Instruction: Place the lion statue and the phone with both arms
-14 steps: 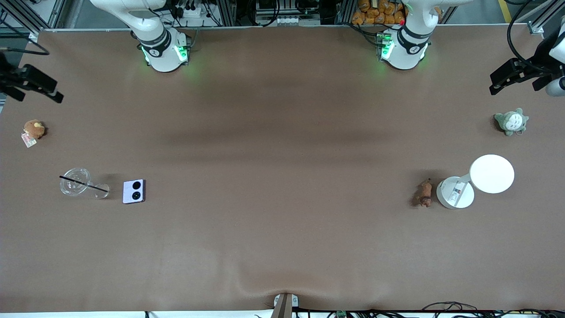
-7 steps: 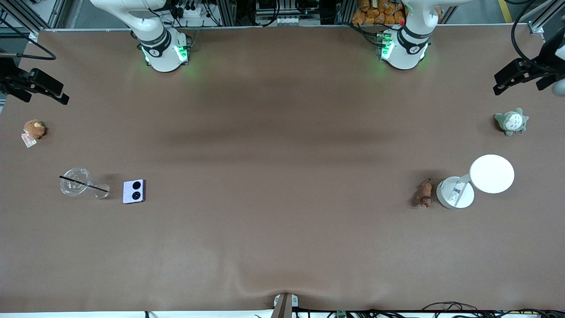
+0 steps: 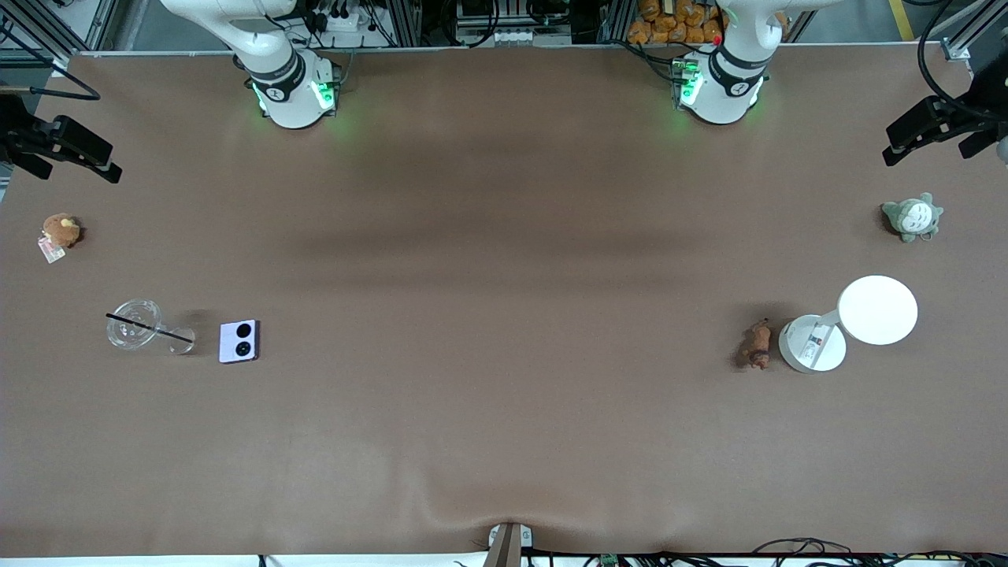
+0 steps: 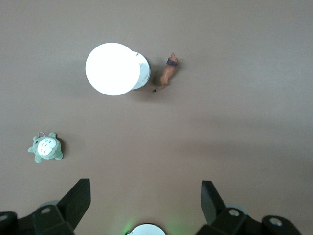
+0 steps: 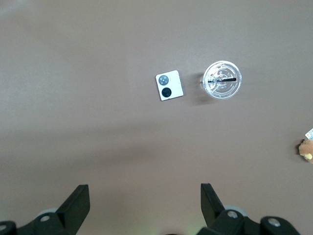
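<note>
The lion statue, a small reddish-brown figurine, lies on the brown table beside a white round base; it also shows in the left wrist view. The phone, pale lavender with two black circles, lies flat at the right arm's end of the table, beside a clear cup, and shows in the right wrist view too. My left gripper hangs open high over the left arm's end of the table, with nothing between its fingers. My right gripper hangs open and empty high over the right arm's end.
A white stand with a round disc and round base stands by the lion. A grey-green plush sits nearer the bases. A clear cup with a black straw stands beside the phone. A brown tagged plush sits at the edge.
Both grippers have drifted slightly, the left one outward toward the table's end. Nothing on the table has moved.
</note>
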Controlling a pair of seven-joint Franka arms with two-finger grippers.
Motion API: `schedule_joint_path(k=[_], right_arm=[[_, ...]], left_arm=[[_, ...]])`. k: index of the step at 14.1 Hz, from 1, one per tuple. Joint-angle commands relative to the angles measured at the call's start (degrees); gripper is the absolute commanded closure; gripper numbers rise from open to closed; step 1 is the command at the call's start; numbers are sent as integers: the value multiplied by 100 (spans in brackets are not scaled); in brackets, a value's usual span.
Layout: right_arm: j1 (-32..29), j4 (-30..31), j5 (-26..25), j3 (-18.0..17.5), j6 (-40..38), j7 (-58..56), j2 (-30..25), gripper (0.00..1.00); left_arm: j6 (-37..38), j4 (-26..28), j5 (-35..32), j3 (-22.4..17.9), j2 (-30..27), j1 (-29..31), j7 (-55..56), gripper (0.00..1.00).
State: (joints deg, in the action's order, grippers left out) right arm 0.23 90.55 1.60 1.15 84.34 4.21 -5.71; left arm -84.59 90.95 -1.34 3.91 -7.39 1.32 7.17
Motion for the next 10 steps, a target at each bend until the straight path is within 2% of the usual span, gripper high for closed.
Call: schedule_joint_path(k=[1, 10], right_arm=[[4, -159, -19, -10, -58, 96, 43, 0], [21, -169, -54, -1, -67, 9, 96, 0]], left_arm=[[21, -183, 99, 22, 80, -43, -5, 0], [443, -306, 90, 189, 71, -35, -5, 0]])
